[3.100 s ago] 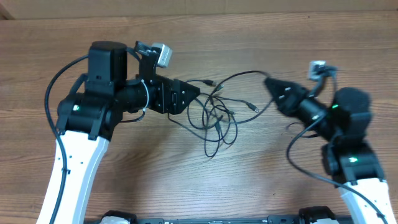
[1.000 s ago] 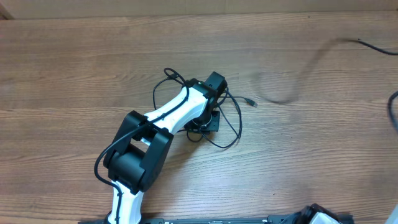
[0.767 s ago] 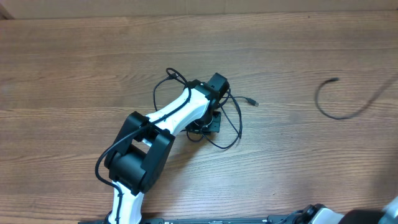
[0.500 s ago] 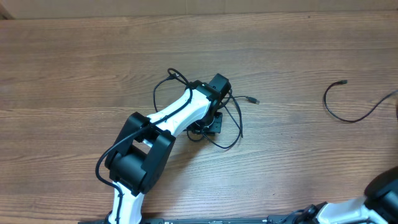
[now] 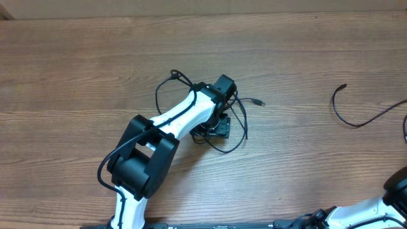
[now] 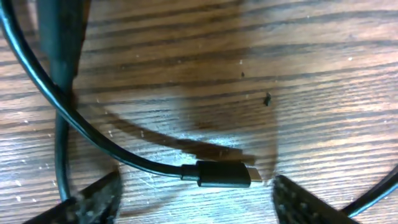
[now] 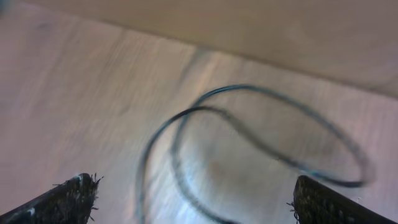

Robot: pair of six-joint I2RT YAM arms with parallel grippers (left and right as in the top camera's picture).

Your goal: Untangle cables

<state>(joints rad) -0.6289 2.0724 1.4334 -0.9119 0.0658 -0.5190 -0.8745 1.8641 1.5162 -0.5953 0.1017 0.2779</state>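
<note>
Left fingers (image 6: 93,200) held spread, nothing pinched | cable plug (image 6: 224,174) laid on counter (image 6: 311,74) between their tips, long axis spanning the gap, left arm nearer | right fingers (image 7: 68,198) held spread, empty | second cable (image 7: 249,87) looped ahead of them

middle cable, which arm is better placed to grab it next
Left. The left gripper is open right over the plug of the middle cable, while the right gripper faces the separate cable by the table's right edge.
</note>
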